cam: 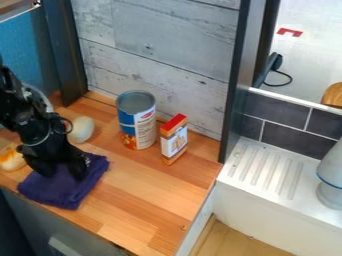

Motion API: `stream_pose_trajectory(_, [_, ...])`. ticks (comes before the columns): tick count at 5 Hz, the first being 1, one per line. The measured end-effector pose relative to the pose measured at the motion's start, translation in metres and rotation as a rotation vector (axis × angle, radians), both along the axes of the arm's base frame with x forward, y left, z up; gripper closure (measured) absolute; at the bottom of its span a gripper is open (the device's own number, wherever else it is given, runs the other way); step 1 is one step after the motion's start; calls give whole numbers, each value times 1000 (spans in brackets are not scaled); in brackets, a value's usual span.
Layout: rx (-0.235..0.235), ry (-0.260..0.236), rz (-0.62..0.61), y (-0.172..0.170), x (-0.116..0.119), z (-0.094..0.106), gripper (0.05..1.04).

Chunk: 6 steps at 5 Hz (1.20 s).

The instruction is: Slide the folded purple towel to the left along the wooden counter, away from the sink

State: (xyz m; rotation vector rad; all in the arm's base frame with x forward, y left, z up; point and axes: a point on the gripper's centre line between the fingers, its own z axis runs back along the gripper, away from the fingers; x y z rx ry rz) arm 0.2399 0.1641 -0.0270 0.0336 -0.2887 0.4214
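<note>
A black gripper (61, 171) over a dark purple-blue cloth (65, 193). The counter (148, 212) is warm orange-brown wood in lighter and darker strips. The can (137, 122) has a grey top and a blue and white label with orange low down; the box (174, 140) is white and orange, topped in red. Behind, whitish-grey, wood-grained boards (157, 55); to the right, dark grey tiles (287, 141) with pale lines.

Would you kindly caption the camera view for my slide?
Black gripper at a purple cloth on a wooden counter, near a can and box.
</note>
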Motion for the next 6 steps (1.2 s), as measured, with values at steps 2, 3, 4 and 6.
stream_pose_trajectory(2, [-59,-18,40,-3,-1,8,83])
stream_pose_trajectory(3, [-58,-151,77,-4,16,54,83])
stream_pose_trajectory(4, [-19,-315,70,-15,26,110,83])
stream_pose_trajectory(6, [21,-125,25,-58,-56,170,83])
